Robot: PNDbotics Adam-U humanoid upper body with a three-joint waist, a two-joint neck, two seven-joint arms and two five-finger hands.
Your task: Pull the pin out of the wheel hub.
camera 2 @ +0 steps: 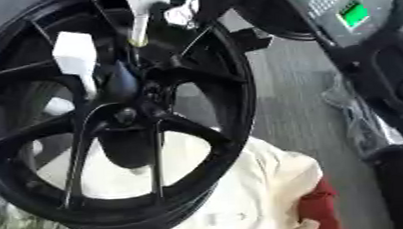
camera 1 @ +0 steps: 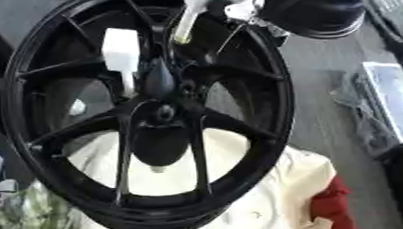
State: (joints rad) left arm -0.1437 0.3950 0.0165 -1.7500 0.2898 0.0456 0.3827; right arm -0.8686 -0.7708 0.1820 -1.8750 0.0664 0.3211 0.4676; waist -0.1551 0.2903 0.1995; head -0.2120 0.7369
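A black spoked wheel hub point(camera 1: 152, 114) fills the left and middle of both views, tilted and resting on a cream cloth point(camera 1: 271, 192). A white pin with a blocky head point(camera 1: 120, 50) stands between the spokes just above and left of the hub's centre point(camera 1: 163, 111), its thin stem pointing down towards it. A second white piece with a yellowish tip point(camera 1: 189, 22) hangs over the hub's upper rim. My right arm comes in from the upper right, and my right hand point(camera 1: 244, 7) is beside that upper white piece. Whether it holds the piece is hidden. The left hand shows in neither view.
A red cloth point(camera 1: 333, 203) lies under the cream one at the lower right. A green patterned cloth point(camera 1: 23, 217) is at the lower left. A clear plastic box point(camera 1: 397, 99) stands on the grey floor at right. The part with green lights at the upper right is my right arm.
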